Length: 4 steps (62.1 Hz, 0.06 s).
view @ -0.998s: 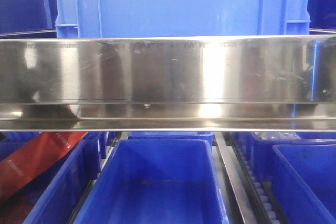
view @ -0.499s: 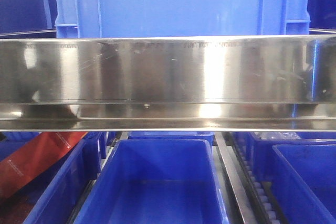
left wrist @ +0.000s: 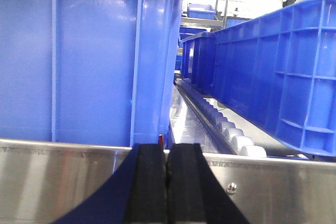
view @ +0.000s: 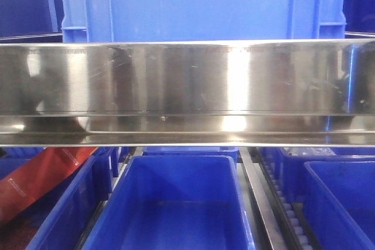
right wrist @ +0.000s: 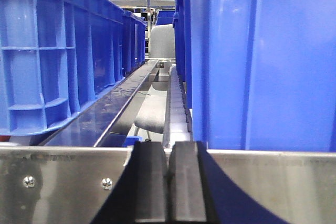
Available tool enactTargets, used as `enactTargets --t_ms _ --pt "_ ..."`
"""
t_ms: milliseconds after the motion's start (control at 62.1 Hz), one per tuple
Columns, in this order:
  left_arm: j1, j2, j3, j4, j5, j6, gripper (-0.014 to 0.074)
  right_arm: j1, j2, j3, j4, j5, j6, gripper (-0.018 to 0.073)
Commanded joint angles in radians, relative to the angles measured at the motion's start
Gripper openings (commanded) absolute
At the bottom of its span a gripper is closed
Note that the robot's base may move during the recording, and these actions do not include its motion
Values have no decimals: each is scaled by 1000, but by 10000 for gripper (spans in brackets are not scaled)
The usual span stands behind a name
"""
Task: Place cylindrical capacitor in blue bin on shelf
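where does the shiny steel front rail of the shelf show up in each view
Front view: the shiny stainless-steel front rail spans the full width, mid-frame.
Left wrist view: rail along the bottom, behind the shut left gripper.
Right wrist view: rail along the bottom.
Shared landmark: the big blue plastic crate standing just behind the rail.

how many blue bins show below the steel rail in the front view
4: an open bin at centre, one at left holding something red, and two at right. More may be hidden behind the rail.
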Motion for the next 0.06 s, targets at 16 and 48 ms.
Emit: enactTargets --t_ms 16,48 --pt "3 -5 -1 -7 -16 2 -111 -4 -3 2 0 -12 -5 -168" --pt "3 -5 -1 -7 -16 2 -111 -4 -3 2 0 -12 -5 -168"
